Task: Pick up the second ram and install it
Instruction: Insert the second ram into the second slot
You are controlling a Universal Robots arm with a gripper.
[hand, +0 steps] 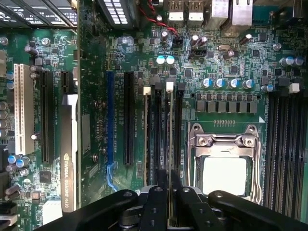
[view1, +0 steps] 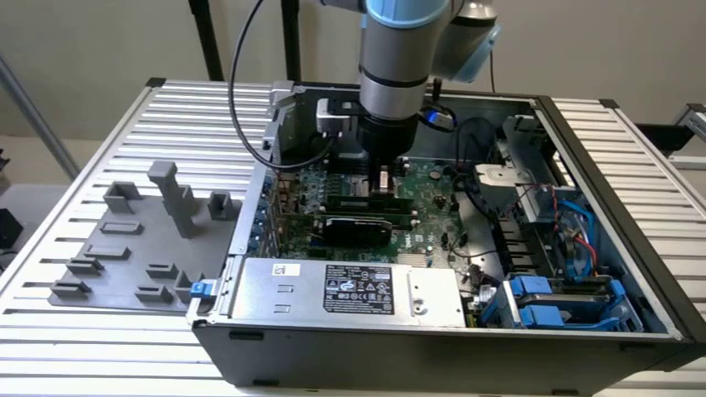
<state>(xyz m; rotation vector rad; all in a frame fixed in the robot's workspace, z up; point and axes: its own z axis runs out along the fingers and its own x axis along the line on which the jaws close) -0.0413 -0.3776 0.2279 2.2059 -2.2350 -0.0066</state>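
Now—second ram (hand: 169, 139) edge-on along slots

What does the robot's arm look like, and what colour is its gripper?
The arm is a thick silver-grey tube with a light blue band at its joint and a black section lower down. A black cable loops beside it, and a small grey box sits on its side. In the wrist view the gripper is black, with curved black links joined by round bolts and two narrow black fingers.

**Arm plunged straight down, fingers nearly together**

The arm (view1: 395, 66) stands vertical, wrist pointing down. In the wrist view the gripper (hand: 169, 185) shows its two dark fingers (hand: 162, 180) side by side, a narrow gap between them.
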